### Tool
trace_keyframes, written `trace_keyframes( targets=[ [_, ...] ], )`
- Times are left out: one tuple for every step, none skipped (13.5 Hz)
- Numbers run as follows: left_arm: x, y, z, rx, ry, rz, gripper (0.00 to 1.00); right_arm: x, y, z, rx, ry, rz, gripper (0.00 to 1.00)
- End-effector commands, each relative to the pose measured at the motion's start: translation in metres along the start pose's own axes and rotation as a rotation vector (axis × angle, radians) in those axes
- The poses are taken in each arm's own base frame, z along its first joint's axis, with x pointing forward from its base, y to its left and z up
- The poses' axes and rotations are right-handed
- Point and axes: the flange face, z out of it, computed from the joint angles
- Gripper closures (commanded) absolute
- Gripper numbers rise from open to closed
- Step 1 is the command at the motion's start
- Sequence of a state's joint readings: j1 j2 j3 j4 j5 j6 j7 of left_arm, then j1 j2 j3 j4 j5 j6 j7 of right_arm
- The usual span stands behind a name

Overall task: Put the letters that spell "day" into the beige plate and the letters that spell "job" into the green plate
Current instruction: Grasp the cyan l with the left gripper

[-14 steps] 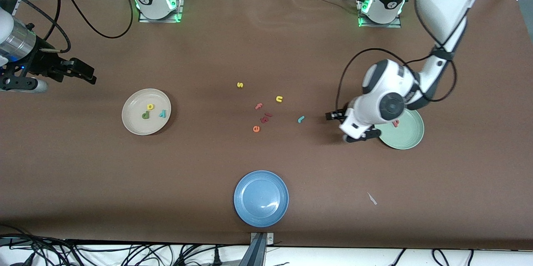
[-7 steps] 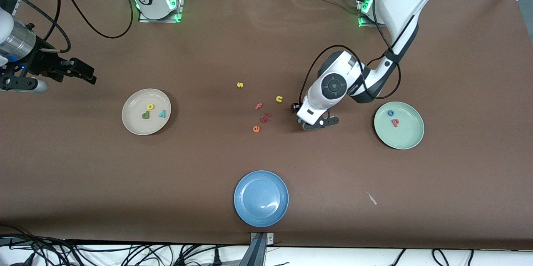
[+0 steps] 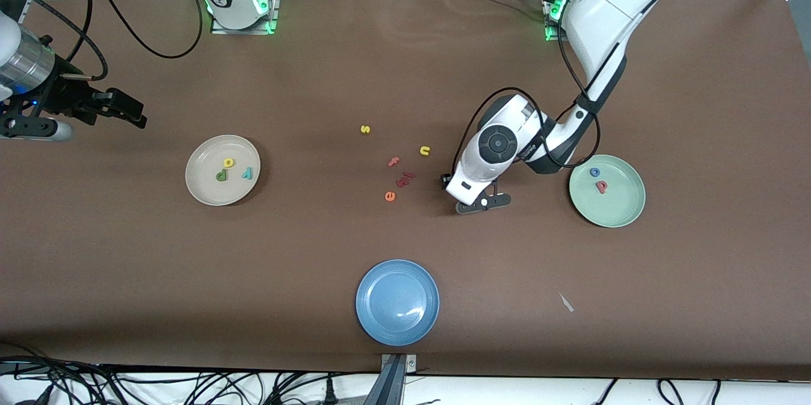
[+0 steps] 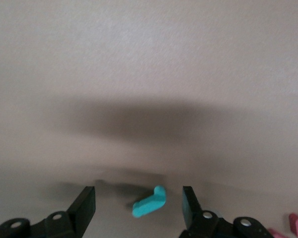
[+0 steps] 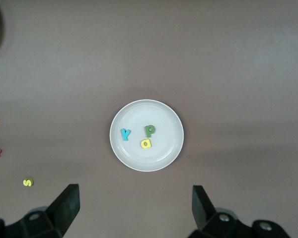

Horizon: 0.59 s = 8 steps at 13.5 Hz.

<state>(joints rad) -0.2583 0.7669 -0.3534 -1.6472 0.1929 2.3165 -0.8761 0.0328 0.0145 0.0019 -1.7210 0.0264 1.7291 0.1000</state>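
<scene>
The beige plate (image 3: pixel 199 192) lies toward the right arm's end of the table and holds the olive d (image 3: pixel 221 175), yellow a (image 3: pixel 229 163) and teal y (image 3: pixel 248 172). The green plate (image 3: pixel 618 212) holds the blue o (image 3: pixel 595 172) and red b (image 3: pixel 602 186). The teal j (image 4: pixel 150 202) lies flat on the table between the open fingers of my left gripper (image 4: pixel 139 196), untouched; in the front view the left gripper (image 3: pixel 466 191) hides it. My right gripper (image 3: pixel 123 112) waits open, high over the table beside the beige plate (image 5: pixel 164 151).
A blue plate (image 3: pixel 380 322) sits near the front camera's edge. Loose letters lie mid-table: yellow s (image 3: pixel 365 129), yellow u (image 3: pixel 425 151), pink f (image 3: pixel 394 161), orange e (image 3: pixel 389 196) and dark red pieces (image 3: pixel 404 179). A pale scrap (image 3: pixel 566 302) lies nearer the camera.
My left arm swung from the green plate's edge toward mid-table and came down around the teal j, which it now covers in the front view. The right arm has not moved.
</scene>
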Motion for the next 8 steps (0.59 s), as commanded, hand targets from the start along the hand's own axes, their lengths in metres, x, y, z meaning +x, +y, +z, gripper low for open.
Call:
trace_keyframes(
  targets=[
    [0.0019, 0.0150, 0.0046, 0.020, 0.034, 0.012, 0.24, -0.0007, 0.0004, -0.0047, 0.002, 0.006, -0.013, 0.00],
    [0.0011, 0.0158, 0.0047, 0.020, 0.034, 0.014, 0.25, -0.0007, 0.0003, -0.0047, 0.003, 0.006, -0.013, 0.00],
    [-0.0001, 0.0161, 0.0056, 0.023, 0.033, 0.017, 0.28, -0.0007, 0.0003, -0.0047, 0.003, 0.006, -0.013, 0.00],
    [-0.0052, 0.0199, 0.0072, 0.028, 0.030, 0.026, 0.30, -0.0006, 0.0011, -0.0047, 0.003, 0.006, -0.011, 0.00],
    [-0.0051, 0.0199, 0.0088, 0.030, 0.030, 0.028, 0.32, -0.0007, 0.0003, -0.0047, 0.003, 0.006, -0.013, 0.00],
    [-0.0059, 0.0207, 0.0090, 0.029, 0.029, 0.029, 0.32, -0.0007, 0.0003, -0.0047, 0.003, 0.006, -0.013, 0.00],
    [-0.0051, 0.0201, 0.0078, 0.028, 0.030, 0.029, 0.32, -0.0009, 0.0003, -0.0046, 0.003, 0.005, -0.013, 0.00],
    [-0.0065, 0.0202, 0.0090, 0.033, 0.026, 0.032, 0.32, -0.0008, 0.0011, -0.0046, 0.003, 0.005, -0.011, 0.00]
  ],
)
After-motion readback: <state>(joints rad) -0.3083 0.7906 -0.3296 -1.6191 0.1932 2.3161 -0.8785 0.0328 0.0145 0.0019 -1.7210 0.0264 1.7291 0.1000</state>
